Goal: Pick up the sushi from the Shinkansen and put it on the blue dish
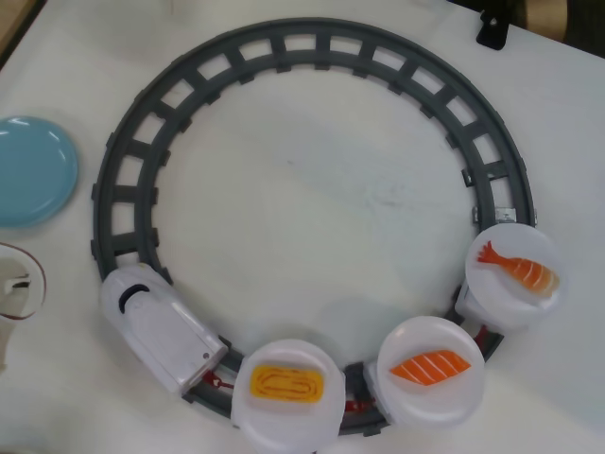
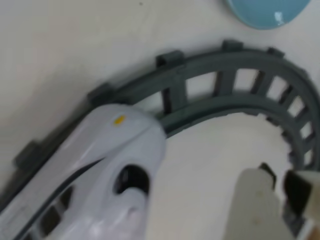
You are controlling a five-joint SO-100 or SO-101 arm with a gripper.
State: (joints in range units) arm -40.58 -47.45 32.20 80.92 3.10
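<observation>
In the overhead view the white Shinkansen (image 1: 159, 329) stands on the lower left of the grey ring track (image 1: 312, 47), nose to the upper left. It also fills the lower left of the wrist view (image 2: 100, 185). The yellow tamago sushi (image 1: 286, 383) lies on the first white plate (image 1: 284, 426) behind it. The blue dish (image 1: 28, 170) is empty at the left edge; its rim shows at the top of the wrist view (image 2: 265, 12). My gripper (image 2: 279, 172) hovers outside the ring, off to the left, its cream finger (image 2: 255, 205) close against the dark one, holding nothing.
A salmon piece (image 1: 430, 367) and a shrimp piece (image 1: 515, 268) lie on the two plates further back along the track. A white part with a dark red ring (image 1: 17, 284) sits at the left edge below the dish. A black bracket (image 1: 492, 33) is at the top right.
</observation>
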